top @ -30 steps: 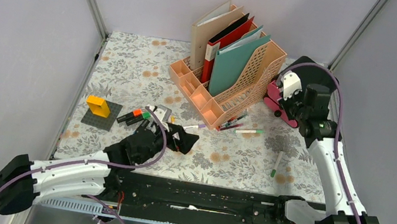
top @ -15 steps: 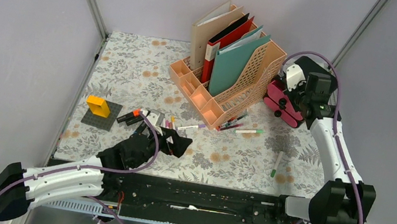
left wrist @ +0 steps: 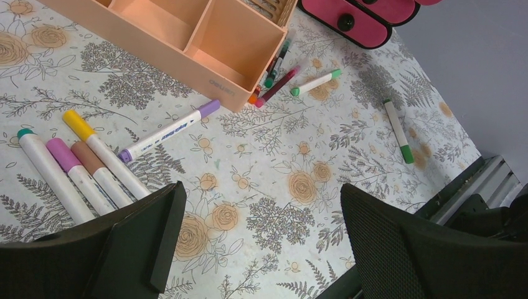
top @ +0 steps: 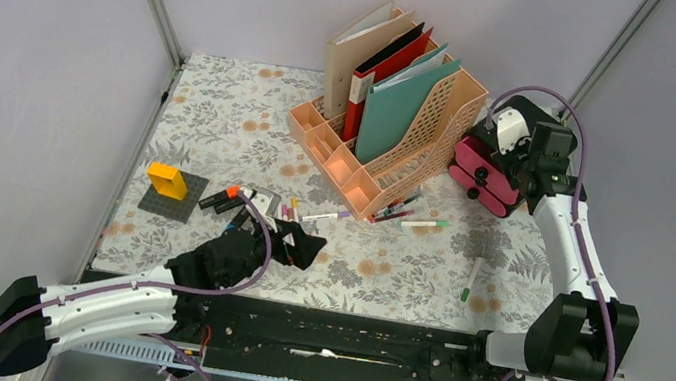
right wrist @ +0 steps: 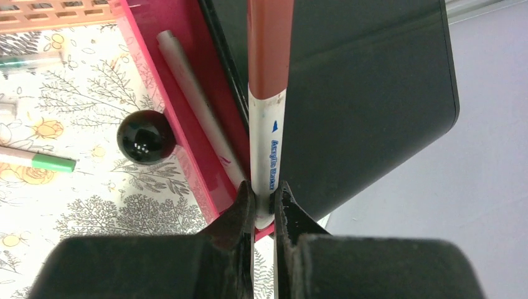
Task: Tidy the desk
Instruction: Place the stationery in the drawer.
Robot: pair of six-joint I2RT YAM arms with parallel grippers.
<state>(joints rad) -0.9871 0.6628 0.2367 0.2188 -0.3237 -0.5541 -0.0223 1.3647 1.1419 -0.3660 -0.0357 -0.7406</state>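
Note:
The desk (top: 223,123) carries scattered markers on its flowered cloth. My left gripper (left wrist: 258,243) hangs open and empty low over the cloth, just right of a row of white markers (left wrist: 81,162) with coloured caps; in the top view it (top: 298,243) is near the front edge. My right gripper (right wrist: 264,199) is shut on the white barrel of a brown-capped marker (right wrist: 268,93), held over the open top drawer of a pink drawer box (top: 483,177) at the back right. A grey pen (right wrist: 187,93) lies in that drawer.
A peach file rack (top: 385,117) with folders stands at the back centre. A purple-capped marker (left wrist: 168,131) and two green-capped markers (left wrist: 314,82) (left wrist: 397,131) lie loose in front of it. A yellow block (top: 169,180) on a grey plate sits at the left.
My right gripper has moved right and back with the marker, over the pink drawer box. My left gripper has drawn slightly back toward the front left.

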